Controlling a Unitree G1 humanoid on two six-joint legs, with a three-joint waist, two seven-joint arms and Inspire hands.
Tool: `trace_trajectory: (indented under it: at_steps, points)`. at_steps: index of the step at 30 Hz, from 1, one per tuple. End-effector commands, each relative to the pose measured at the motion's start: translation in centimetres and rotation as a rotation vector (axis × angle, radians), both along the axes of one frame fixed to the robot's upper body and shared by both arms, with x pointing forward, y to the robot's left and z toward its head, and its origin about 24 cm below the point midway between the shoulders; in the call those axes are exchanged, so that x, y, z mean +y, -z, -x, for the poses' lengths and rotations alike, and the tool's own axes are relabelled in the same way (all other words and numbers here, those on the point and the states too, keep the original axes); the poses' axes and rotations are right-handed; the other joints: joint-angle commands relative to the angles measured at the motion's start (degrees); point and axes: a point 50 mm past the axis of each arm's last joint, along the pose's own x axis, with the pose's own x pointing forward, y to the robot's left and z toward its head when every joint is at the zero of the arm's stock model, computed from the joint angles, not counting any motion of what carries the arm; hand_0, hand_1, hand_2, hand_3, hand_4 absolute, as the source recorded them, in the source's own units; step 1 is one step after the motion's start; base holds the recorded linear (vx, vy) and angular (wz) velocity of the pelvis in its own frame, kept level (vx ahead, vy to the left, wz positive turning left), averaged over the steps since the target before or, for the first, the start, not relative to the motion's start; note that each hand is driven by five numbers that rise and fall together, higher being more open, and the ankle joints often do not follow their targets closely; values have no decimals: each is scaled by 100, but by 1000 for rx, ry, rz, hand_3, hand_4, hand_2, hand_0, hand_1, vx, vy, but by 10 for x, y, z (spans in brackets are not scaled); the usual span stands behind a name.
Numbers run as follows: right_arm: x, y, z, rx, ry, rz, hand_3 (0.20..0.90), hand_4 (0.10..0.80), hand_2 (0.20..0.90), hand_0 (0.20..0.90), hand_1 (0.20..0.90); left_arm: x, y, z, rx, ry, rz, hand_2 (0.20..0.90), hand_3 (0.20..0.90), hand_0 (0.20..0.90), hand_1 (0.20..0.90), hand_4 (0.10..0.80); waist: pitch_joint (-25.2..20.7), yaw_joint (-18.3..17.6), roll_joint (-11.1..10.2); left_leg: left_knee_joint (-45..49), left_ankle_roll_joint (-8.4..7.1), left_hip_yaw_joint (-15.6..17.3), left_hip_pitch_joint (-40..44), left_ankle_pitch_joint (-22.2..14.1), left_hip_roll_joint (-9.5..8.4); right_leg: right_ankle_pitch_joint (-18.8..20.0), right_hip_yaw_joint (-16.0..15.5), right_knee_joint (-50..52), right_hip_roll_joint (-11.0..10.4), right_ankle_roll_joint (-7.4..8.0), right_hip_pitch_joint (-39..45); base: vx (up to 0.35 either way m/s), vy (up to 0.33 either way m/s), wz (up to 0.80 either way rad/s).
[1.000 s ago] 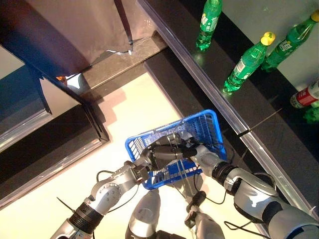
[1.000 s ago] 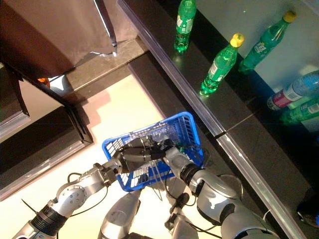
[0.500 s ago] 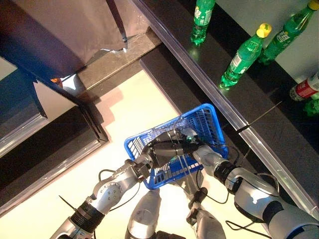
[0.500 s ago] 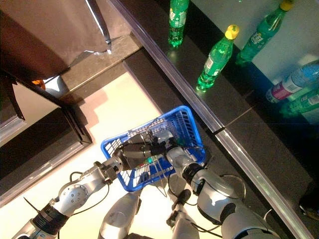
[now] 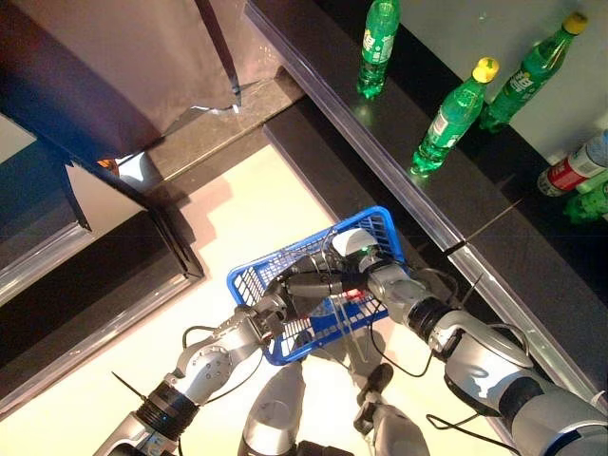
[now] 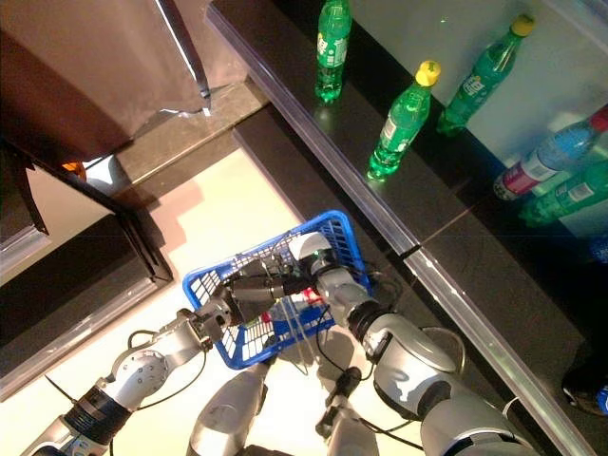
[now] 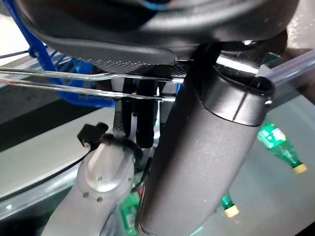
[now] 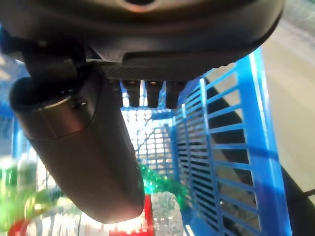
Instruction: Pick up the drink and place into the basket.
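The blue basket (image 5: pixel 385 231) hangs in front of me, held up by my left hand (image 5: pixel 302 285), which is shut on its thin wire handles (image 7: pixel 74 81). My right hand (image 5: pixel 357 255) is over the basket's far right corner with its fingers (image 8: pixel 146 93) straight and holding nothing. In the basket lie drinks: a clear bottle with a red label (image 5: pixel 355 295) and green bottles (image 8: pixel 158 183). The basket's blue mesh wall (image 8: pixel 221 147) shows past my right hand.
A long dark shelf (image 5: pixel 494 237) with a metal front edge runs along the right. Green bottles (image 5: pixel 454 116) stand on it, one apart (image 5: pixel 378 46), and a red-labelled bottle (image 5: pixel 568 171) stands at the far right. A brown cloth-covered stand (image 5: pixel 123 66) is at the upper left.
My right hand has moved from inside the basket over to its far right corner. A red-labelled bottle now shows lying in the basket. The view has shifted a little.
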Motion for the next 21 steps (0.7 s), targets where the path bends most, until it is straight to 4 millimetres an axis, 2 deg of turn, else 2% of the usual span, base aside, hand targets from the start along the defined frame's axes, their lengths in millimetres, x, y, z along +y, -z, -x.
trace_trajectory:
  at_steps: [1, 6, 9, 15, 21]
  points:
    - [14, -19, -6, -105, -31, -87, 900, 800, 900, 900, 900, -43, -127, 25, -507, 177, 566, 300, 200, 300, 300, 100, -1574, 72, -47, -271, 132, 27, -7, -53, -206, -398, 239, 331, 109, -66, 10, 23, -37, -1]
    - [7, -28, -7, -130, -4, -158, 900, 800, 900, 900, 900, -22, -120, 20, -487, 58, 476, 300, 200, 300, 300, 100, -1712, 87, -113, -382, 78, 10, 112, -20, -150, -406, 216, 278, 153, -47, 123, 13, -26, -5]
    - [0, -34, -2, -134, 11, -204, 900, 800, 900, 900, 900, -2, -109, 18, -443, -16, 427, 300, 200, 300, 300, 100, -1814, 70, -173, -450, 32, 15, 200, -2, -98, -402, 209, 223, 175, -26, 216, 18, -40, -6]
    - [-8, -32, 17, -134, 30, -286, 900, 800, 900, 900, 900, 26, -94, 22, -409, -121, 382, 300, 200, 300, 300, 100, -1922, -5, -237, -636, -16, 22, 349, 45, -18, -397, 228, 108, 236, 3, 354, -1, -5, 0]
    - [-13, -35, 34, -168, 31, -408, 900, 800, 900, 900, 900, 44, -78, 19, -395, -255, 291, 300, 200, 300, 300, 100, -1939, -150, -253, -675, -33, 68, 429, 40, 43, -451, 286, 134, 287, 1, 407, -6, -3, -1]
